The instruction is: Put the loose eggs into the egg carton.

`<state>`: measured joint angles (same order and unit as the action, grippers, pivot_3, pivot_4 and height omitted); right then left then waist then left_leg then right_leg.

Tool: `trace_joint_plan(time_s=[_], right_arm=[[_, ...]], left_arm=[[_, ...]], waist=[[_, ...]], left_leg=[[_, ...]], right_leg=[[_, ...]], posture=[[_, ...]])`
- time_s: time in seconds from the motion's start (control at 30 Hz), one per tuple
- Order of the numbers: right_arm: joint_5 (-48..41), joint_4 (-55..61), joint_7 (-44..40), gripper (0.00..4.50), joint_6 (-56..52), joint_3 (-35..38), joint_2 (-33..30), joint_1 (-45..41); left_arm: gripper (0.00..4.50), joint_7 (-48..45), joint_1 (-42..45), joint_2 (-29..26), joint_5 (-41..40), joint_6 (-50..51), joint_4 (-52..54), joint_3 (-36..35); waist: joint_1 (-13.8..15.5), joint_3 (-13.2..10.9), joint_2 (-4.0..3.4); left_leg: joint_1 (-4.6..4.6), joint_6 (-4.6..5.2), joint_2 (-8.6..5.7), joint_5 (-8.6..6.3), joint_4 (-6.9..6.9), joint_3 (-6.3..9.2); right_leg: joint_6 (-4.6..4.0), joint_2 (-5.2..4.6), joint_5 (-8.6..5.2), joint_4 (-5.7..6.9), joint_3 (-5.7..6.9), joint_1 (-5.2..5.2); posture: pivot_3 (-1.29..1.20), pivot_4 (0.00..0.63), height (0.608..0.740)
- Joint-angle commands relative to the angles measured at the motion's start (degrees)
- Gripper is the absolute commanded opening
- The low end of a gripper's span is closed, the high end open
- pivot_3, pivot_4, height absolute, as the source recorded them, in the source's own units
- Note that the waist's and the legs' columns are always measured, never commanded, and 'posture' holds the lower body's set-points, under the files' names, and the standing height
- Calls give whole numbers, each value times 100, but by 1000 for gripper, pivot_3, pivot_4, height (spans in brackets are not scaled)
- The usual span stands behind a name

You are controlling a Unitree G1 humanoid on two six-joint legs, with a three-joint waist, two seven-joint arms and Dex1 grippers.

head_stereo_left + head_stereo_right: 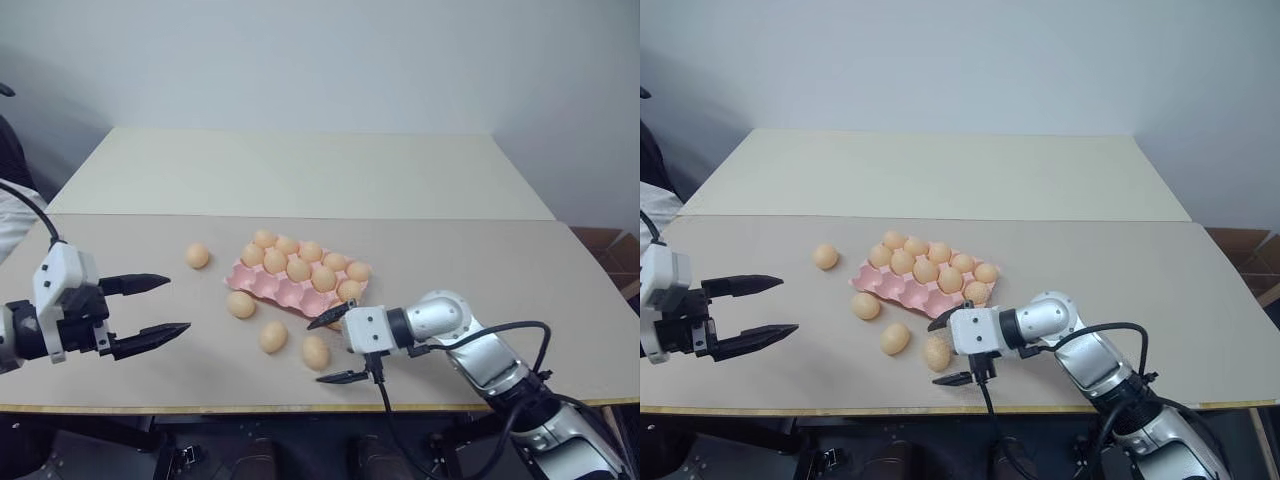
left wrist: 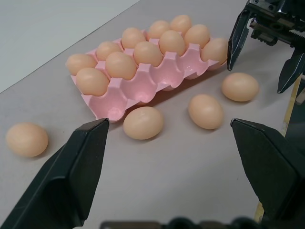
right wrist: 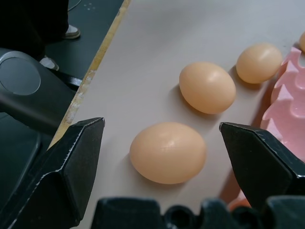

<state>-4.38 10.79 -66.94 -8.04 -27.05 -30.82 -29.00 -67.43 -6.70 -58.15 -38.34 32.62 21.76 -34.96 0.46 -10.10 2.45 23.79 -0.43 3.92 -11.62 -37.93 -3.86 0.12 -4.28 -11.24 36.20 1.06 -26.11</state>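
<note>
Four loose pale-orange oval eggs (image 1: 273,336) lie on the beige tabletop (image 1: 500,270), low centre of frame, beside the pink moulded egg carton (image 1: 262,283); none placed yet, four front cups empty. Right gripper (image 1: 333,348) jaws wide open, straddling the nearest egg (image 3: 167,152). Left gripper (image 1: 150,306) open, empty. My right wrist view shows that egg uncontacted between the jaws; head view hides that.

We see the left gripper (image 2: 174,157) with its two black fingers spread wide over the grey table (image 2: 190,191). Beyond lies the pink egg carton (image 2: 143,88), holding what look like eleven eggs, its near row of cups bare except at one end. Four loose eggs (image 2: 143,122) rest on the table beside it. The right gripper (image 2: 264,52) hangs open just above the farthest one.
</note>
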Motion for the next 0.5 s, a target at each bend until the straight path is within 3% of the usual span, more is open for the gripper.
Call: trace_joint_plan(time_s=[0.03, 0.13, 0.3, 0.5], right_arm=[[112, -142, 47, 4500, 110, -32, 138, -208], [307, -336, 46, 3880, 177, -183, 217, -277], [352, -457, -84, 2390, 245, -190, 207, -328], [29, -372, -88, 2216, 28, 118, 284, -393]], left_arm=[[4442, 26, 32, -68, -11, -70, 118, -157], [4500, 40, 33, -63, -1, -89, 118, -146], [4500, 62, 23, -53, 8, -108, 129, -153], [4500, 60, -14, -41, 16, -124, 142, -198]], waist=[[-4, 0, 0], [-11, 0, 0], [-13, 0, 1], [-17, 1, 1]], left_leg=[[0, 0, 0, 0, 0, 0], [-1, 0, 1, 0, 0, 0], [0, 0, 0, 0, 0, -1], [-3, 0, 2, 0, 0, -2]], right_leg=[[0, 0, 0, 1, 0, 0], [-1, 1, 1, 1, 0, 0], [-1, 1, 1, 0, -2, 1], [-1, 3, 1, 3, -3, 0]], posture=[[0, 150, 740], [0, 150, 740], [0, 150, 740], [0, 150, 740]])
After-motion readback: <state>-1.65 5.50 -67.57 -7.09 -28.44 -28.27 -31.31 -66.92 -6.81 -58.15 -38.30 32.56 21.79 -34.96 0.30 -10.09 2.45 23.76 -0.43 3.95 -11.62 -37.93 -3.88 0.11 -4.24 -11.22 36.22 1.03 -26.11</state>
